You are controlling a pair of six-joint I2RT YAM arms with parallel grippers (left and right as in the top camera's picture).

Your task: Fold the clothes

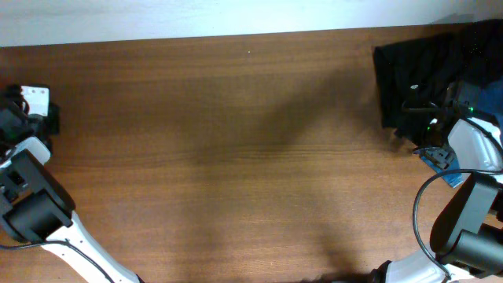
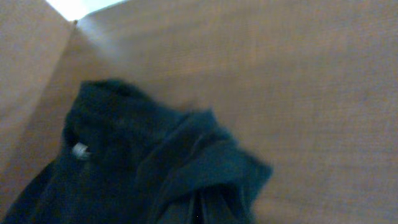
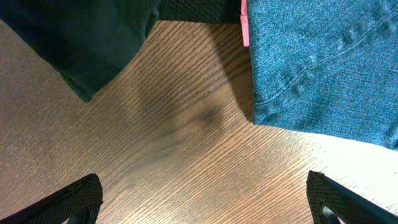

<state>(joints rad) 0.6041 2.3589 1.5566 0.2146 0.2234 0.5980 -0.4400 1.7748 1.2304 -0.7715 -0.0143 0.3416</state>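
**Black fabric (image 2: pixel 155 168) bunched under my left lens, nothing folded yet**

Close beneath my left wrist camera that fabric lies in soft, rumpled ridges on the table (image 1: pixel 236 157). It carries a small pale speck, too blurred to read. My left gripper (image 1: pixel 23 110) sits at the table's left edge. Its fingertips show at the bottom of its own view, and they are pressed together. Whether any cloth is caught between them I cannot tell.

The T-shirt (image 1: pixel 416 71) is heaped at the table's far right corner, black and thin, slumped in on itself. I can pick out no sleeve, hem, collar or logo. Whether the fabric under my left lens belongs to it I cannot say, since overhead the two places are well apart.

My right gripper (image 3: pixel 205 202) hovers at that same corner, its fingers (image 3: pixel 68 202) spread wide over bare wood, gripping nothing. A flap of the T-shirt lies just ahead on one side, a blue denim-like cloth (image 3: pixel 323 62) on the other.

As I judge it, the task is at its very start, with no flat layer, crease or fold made. The T-shirt has yet to be drawn out, spread flat on the table's middle and folded.
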